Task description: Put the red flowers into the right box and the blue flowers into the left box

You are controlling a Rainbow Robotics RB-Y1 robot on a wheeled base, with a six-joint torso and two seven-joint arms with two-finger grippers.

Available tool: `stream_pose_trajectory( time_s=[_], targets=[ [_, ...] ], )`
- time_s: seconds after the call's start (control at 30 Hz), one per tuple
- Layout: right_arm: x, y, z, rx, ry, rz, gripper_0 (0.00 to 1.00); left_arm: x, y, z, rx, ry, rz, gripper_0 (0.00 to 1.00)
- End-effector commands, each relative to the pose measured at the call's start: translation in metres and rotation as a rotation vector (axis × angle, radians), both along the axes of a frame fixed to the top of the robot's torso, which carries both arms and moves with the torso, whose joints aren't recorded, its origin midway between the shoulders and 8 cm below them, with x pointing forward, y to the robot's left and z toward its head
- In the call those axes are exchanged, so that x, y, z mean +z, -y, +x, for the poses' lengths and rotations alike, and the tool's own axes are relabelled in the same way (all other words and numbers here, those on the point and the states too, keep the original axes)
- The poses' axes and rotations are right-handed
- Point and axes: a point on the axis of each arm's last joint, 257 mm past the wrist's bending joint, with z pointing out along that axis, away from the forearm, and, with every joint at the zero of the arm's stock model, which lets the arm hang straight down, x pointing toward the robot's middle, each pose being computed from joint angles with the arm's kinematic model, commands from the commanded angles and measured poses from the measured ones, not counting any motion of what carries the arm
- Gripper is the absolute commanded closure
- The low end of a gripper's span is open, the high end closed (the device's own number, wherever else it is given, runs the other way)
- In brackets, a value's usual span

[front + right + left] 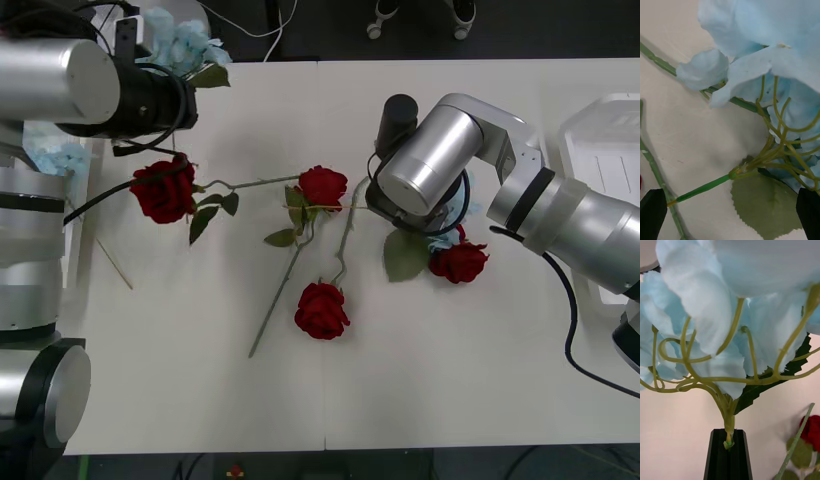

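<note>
Holding a blue cluster (730, 307) by its stem, the left gripper (728, 444) has its black fingers (717, 457) pressed together on the stub. Front view places that cluster (185, 45) at the table's (300, 400) far left corner, beside the left arm.

Right gripper (730, 213): fingers (652, 213) spread wide, one at either side of a second blue cluster (763, 48) lying on the table. Its short green stem (703, 188) and a leaf (760, 206) lie between them, not touched. In the front view this gripper is hidden under the right arm's wrist, mid-table; a bit of the blue (452, 212) shows past the wrist.

Red roses, four, all on the table:
- One (163, 190) at left, near the left arm, a black cable across it.
- One (323, 186) at centre, stem running down and to the left.
- One (321, 310) nearer the robot, below the centre rose.
- One (459, 262) just beside the right wrist, with a large leaf (404, 255) next to it.

Right box (600, 160): white, at the right table edge, partly cut off. No flowers seen in the part that shows.

Left box (85, 215): only a strip of white rim shows behind the left arm. More pale blue petals (55, 155) sit there; whether they lie inside it cannot be told.
</note>
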Motion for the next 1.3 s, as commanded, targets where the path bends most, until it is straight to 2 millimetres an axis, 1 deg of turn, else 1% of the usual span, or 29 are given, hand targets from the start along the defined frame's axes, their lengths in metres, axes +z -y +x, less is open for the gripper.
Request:
stream_pose_trajectory(
  time_s=[0.03, 0.1, 0.17, 0.2, 0.23, 0.27, 0.33, 0.47, 0.57, 0.6, 0.63, 0.67, 0.7, 0.73, 0.77, 0.9, 0.97, 1.0, 1.03, 1.1, 1.17, 1.23, 1.27, 1.3],
  targets=[
    [-0.022, -0.005, -0.012, 0.061, -0.018, -0.046, 0.0, 0.003, -0.084, -0.035, 0.161, -0.032, 0.006, 1.0],
    [-0.026, -0.002, -0.014, 0.063, -0.022, -0.056, 0.0, -0.001, -0.105, -0.046, 0.195, -0.05, 0.012, 1.0],
    [-0.03, 0.004, -0.015, 0.065, -0.028, -0.066, 0.0, -0.003, -0.134, -0.058, 0.239, -0.067, 0.02, 1.0],
    [-0.032, 0.006, -0.017, 0.067, -0.032, -0.071, 0.0, -0.004, -0.144, -0.062, 0.25, -0.073, 0.025, 1.0],
    [-0.032, 0.006, -0.017, 0.067, -0.032, -0.071, 0.0, -0.004, -0.144, -0.062, 0.25, -0.073, 0.025, 1.0],
    [-0.034, 0.011, -0.017, 0.075, -0.034, -0.088, 0.0, -0.005, -0.158, -0.067, 0.249, -0.073, 0.045, 1.0],
    [-0.035, 0.017, -0.017, 0.078, -0.033, -0.104, 0.0, -0.006, -0.163, -0.069, 0.247, -0.072, 0.05, 1.0],
    [-0.035, 0.026, -0.016, 0.083, -0.034, -0.12, 0.0, -0.007, -0.159, -0.068, 0.238, -0.076, 0.051, 1.0],
    [-0.037, 0.031, -0.016, 0.087, -0.035, -0.128, 0.0, -0.01, -0.147, -0.066, 0.21, -0.081, 0.056, 1.0],
    [-0.037, 0.031, -0.016, 0.087, -0.036, -0.129, 0.11, -0.011, -0.142, -0.066, 0.201, -0.084, 0.057, 1.0],
    [-0.037, 0.034, -0.016, 0.083, -0.038, -0.132, 0.25, -0.011, -0.137, -0.064, 0.19, -0.084, 0.054, 1.0],
    [-0.039, 0.037, -0.015, 0.076, -0.042, -0.133, 0.45, -0.012, -0.127, -0.063, 0.172, -0.085, 0.05, 1.0],
    [-0.04, 0.039, -0.015, 0.074, -0.044, -0.135, 0.59, -0.011, -0.124, -0.062, 0.166, -0.083, 0.048, 1.0],
    [-0.041, 0.042, -0.013, 0.067, -0.044, -0.135, 0.84, -0.014, -0.113, -0.061, 0.149, -0.087, 0.038, 1.0],
    [-0.043, 0.044, -0.012, 0.061, -0.043, -0.133, 1.0, -0.016, -0.103, -0.059, 0.136, -0.091, 0.027, 1.0],
    [-0.045, 0.05, -0.004, 0.052, -0.029, -0.126, 1.0, -0.026, -0.065, -0.056, 0.085, -0.101, -0.025, 1.0],
    [-0.046, 0.052, -0.002, 0.052, -0.028, -0.124, 1.0, -0.027, -0.054, -0.054, 0.068, -0.1, -0.03, 1.0],
    [-0.045, 0.053, 0.0, 0.051, -0.023, -0.122, 1.0, -0.029, -0.044, -0.053, 0.054, -0.103, -0.042, 1.0],
    [-0.044, 0.055, 0.001, 0.051, -0.022, -0.124, 1.0, -0.03, -0.038, -0.053, 0.045, -0.107, -0.048, 1.0],
    [-0.04, 0.057, 0.005, 0.053, -0.016, -0.119, 1.0, -0.031, -0.027, -0.051, 0.027, -0.11, -0.061, 1.0],
    [-0.035, 0.061, 0.008, 0.076, -0.016, -0.124, 1.0, -0.032, -0.02, -0.05, 0.019, -0.112, -0.073, 1.0],
    [-0.027, 0.063, 0.013, 0.098, -0.01, -0.122, 1.0, -0.033, -0.018, -0.049, 0.023, -0.112, -0.083, 1.0],
    [-0.02, 0.065, 0.017, 0.119, 0.001, -0.128, 1.0, -0.033, -0.018, -0.048, 0.026, -0.111, -0.087, 0.99],
    [-0.013, 0.067, 0.022, 0.144, 0.012, -0.138, 1.0, -0.033, -0.018, -0.048, 0.029, -0.11, -0.09, 0.95]
  ],
)
